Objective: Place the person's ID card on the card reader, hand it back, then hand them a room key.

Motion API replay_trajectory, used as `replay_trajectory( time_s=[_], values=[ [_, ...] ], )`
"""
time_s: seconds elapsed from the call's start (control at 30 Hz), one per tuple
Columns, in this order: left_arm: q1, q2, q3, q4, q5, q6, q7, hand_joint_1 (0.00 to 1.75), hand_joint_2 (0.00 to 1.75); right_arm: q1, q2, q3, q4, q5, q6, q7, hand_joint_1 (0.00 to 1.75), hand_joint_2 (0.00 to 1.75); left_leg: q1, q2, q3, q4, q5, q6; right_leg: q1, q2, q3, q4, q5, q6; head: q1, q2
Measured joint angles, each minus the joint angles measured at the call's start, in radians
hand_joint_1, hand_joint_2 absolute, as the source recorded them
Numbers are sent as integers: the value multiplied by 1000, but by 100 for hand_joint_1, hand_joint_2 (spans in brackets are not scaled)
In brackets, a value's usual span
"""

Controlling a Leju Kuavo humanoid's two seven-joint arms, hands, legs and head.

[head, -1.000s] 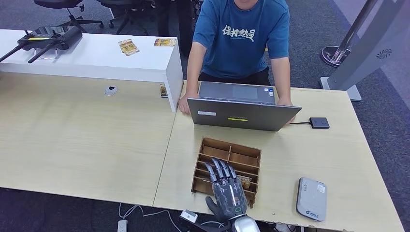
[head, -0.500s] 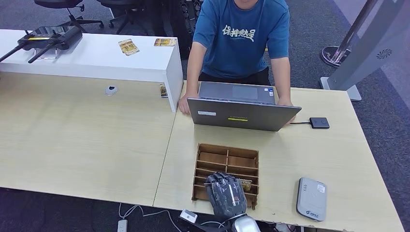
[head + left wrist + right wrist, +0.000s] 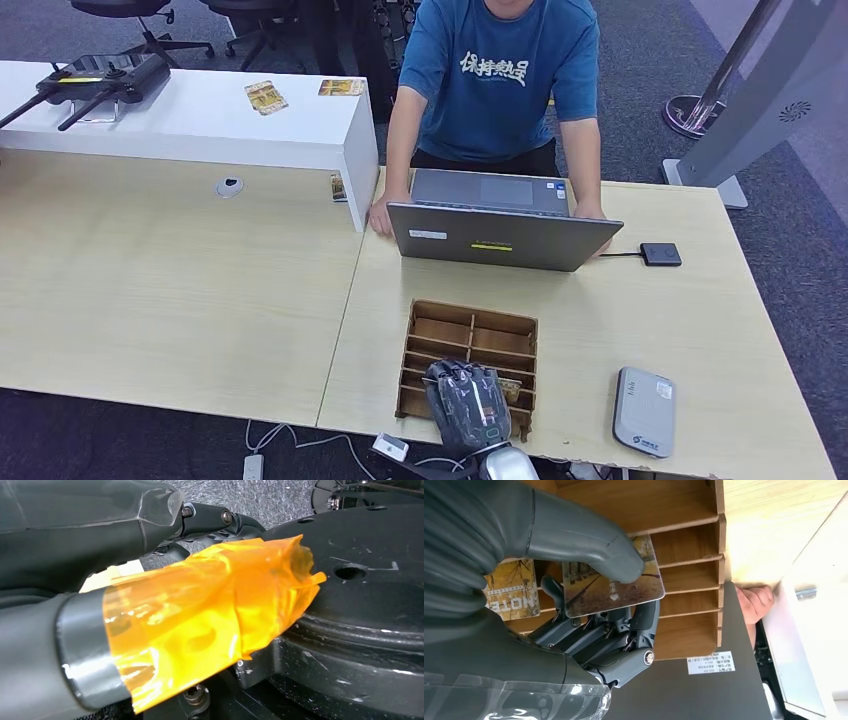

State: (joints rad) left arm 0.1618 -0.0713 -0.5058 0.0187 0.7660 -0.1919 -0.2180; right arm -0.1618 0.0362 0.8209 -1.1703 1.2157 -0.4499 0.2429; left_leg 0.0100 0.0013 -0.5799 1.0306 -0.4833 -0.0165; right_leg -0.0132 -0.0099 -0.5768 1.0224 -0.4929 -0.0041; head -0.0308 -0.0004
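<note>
My right hand (image 3: pixel 468 405) hovers over the near slots of the brown wooden card organizer (image 3: pixel 473 323), fingers curled down into it. In the right wrist view the thumb (image 3: pixel 589 542) presses a room key card (image 3: pixel 616 587), printed with a brownish photo, against the fingers, so the card is pinched. A second card (image 3: pixel 514 592) of the same kind stands in a slot beside it. The grey card reader (image 3: pixel 644 411) lies at the near right of the table. My left hand (image 3: pixel 200 605) hangs down with an orange film over its thumb and nothing in it.
A person in a blue shirt (image 3: pixel 495 70) stands behind the open laptop (image 3: pixel 495 240), a hand at each side of it. A small black box (image 3: pixel 660 254) on a cable lies right of the laptop. Two cards (image 3: pixel 265 97) lie on the white shelf.
My right hand's fingers, stretched out over the organizer a second ago, have curled down into its near slots and closed on a card. The organizer has shifted slightly.
</note>
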Motion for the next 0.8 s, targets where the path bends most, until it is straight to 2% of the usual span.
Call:
replay_trajectory(
  time_s=[0.13, 0.27, 0.53, 0.7, 0.8],
  values=[
    [0, 0, 0, 0, 0, 0, -1, 0, 0, 2, 0, -2, -9, -5, -39, -20, 171, 175, 0, 0, 0, 0, 0, 0, 0, 0, 0, 0, 0, 0, 0, 0],
    [0, 0, 0, 0, 0, 0, -3, 0, 0, 9, 0, -12, -34, -8, -125, -52, 172, 175, 0, 0, 0, 0, 0, 0, 0, 0, 0, 0, 0, 0, 0, 0],
    [1, 0, 0, 0, 0, 1, -4, 0, 0, 26, 0, -37, -88, -7, -210, -98, 175, 175, 0, 0, 0, 0, 0, 0, 0, 0, 0, 0, 0, 0, 0, 0],
    [2, -1, 0, 0, -4, 4, -10, 0, 0, 66, 8, -101, -198, -10, -241, -196, 175, 175, 0, 0, 0, 0, 0, 0, 0, 0, 0, 0, 0, 0, 0, 0],
    [2, -1, 0, 0, -6, 4, -12, 0, 0, 83, 17, -138, -254, -18, -243, -209, 175, 175, 0, 0, 0, 0, 0, 0, 0, 0, 0, 0, 0, 0, 0, 0]
  ],
)
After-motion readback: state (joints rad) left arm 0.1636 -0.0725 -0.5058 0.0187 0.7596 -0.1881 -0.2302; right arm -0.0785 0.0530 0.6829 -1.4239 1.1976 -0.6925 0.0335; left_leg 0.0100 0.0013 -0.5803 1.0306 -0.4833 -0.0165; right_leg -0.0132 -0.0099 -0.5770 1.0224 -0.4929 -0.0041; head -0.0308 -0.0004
